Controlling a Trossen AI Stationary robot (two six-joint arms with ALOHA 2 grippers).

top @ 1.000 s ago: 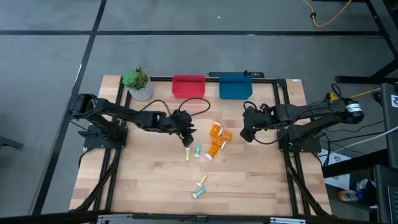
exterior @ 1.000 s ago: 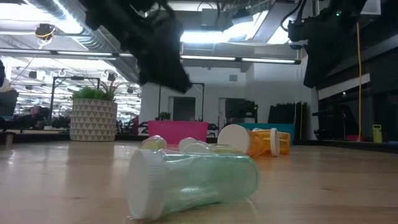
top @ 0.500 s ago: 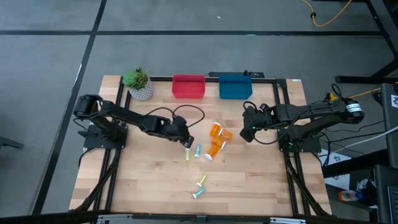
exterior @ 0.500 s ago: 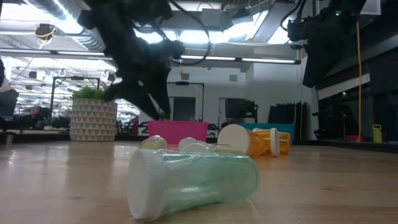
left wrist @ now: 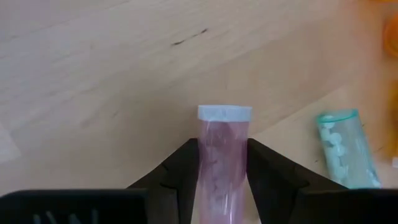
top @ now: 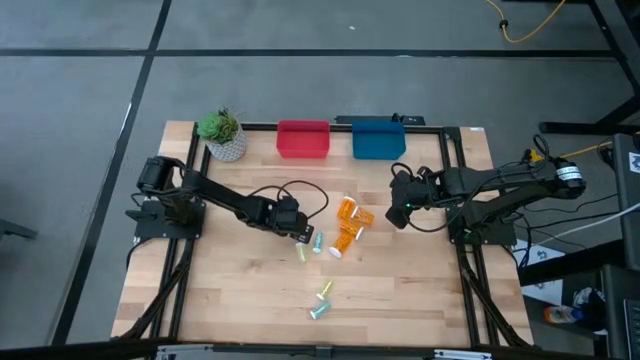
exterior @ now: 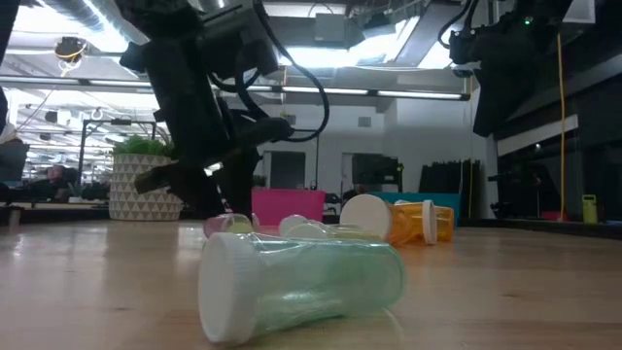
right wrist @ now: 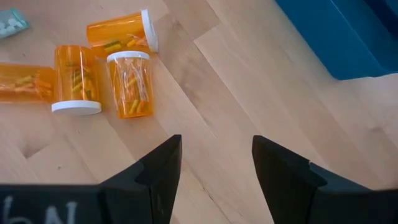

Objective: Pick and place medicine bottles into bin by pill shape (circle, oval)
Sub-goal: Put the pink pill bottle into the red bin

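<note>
My left gripper [top: 303, 233] is low over the table's middle, part open around a slim yellow-green vial with a white cap [left wrist: 224, 112]. A teal vial [left wrist: 341, 152] lies on its side just beside it. Several orange bottles [right wrist: 130, 84] with white caps lie on their sides in a cluster [top: 348, 225]. My right gripper [right wrist: 214, 168] is open and empty, above the table to the right of the orange bottles [top: 400, 212]. Two more vials [top: 321, 301] lie nearer the front edge. My left gripper has the yellow-green vial's body [left wrist: 211, 163] between its two open fingers, below the white cap. The fingers lie along the vial, whose capped end sticks out past the fingertips. The cap shows at table height in the low view [exterior: 224, 227]; I cannot tell whether it rests on the wood.
A red bin [top: 303, 138] and a blue bin [top: 378, 138] stand at the far edge, with a potted plant [top: 224, 135] at the far left. A teal vial [exterior: 301, 282] lies close to the low camera. Bare wood lies left and right of the middle.
My left gripper has come down from well above the table to table height and moved a little toward the near edge, close to the teal and yellow-green vials.
</note>
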